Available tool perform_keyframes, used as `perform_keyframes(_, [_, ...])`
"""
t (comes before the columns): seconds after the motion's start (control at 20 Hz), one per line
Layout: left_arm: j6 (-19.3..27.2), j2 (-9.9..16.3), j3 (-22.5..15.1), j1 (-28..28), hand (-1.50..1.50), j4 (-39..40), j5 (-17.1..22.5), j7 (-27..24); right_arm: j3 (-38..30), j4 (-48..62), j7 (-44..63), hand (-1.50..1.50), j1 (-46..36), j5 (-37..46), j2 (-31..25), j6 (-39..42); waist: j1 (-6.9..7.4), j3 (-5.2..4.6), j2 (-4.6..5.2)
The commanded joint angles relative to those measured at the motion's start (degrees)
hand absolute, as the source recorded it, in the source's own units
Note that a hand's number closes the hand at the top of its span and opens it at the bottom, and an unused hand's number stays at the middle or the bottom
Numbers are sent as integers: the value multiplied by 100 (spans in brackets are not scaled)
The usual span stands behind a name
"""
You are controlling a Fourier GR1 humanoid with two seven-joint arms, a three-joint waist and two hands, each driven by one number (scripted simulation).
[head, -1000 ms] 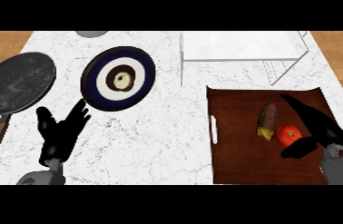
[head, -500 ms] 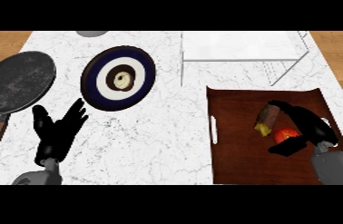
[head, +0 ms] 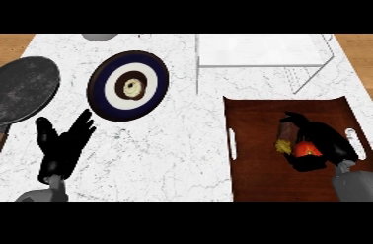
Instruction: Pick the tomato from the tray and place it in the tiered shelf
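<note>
Red tomato [head: 306, 149] sits clamped in the right hand [head: 324, 144] inside the tray [head: 251, 139]; left hand [head: 64, 144] rests open on bare marble counter [head: 182, 154].

Likely kitchen, marble counter [head: 175, 149], plate [head: 129, 85], pan [head: 25, 90]

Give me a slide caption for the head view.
Right hand curls around red tomato on brown tray; left hand rests open.

Left hand [head: 62, 145]: matte black, with slender segmented fingers and a thumb, on a smooth grey cylindrical forearm [head: 45, 194]. Right hand [head: 320, 144]: identical black, on a matching grey forearm [head: 354, 184].
</note>
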Motion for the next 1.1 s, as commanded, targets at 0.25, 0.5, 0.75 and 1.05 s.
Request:
perform_keyframes(0.25, [-28,77,173,-436,0,334,9,140,913,-1694,1330,150,36,262,1295,186,-5,27,47])
perform_keyframes(0.5, [-195,-104,-12,84,0,348,-35,-262,1786,-1547,2885,150,-858,-75,2288,-609,164,30,56])
perform_keyframes(0.75, [-72,9,189,-204,0,394,-20,-152,1848,-3083,3796,150,-1301,196,2317,-683,-26,30,27])
perform_keyframes(1.05, [-85,-16,240,-274,0,440,66,-7,1254,-4241,5445,150,-2583,303,2297,25,-77,29,20])
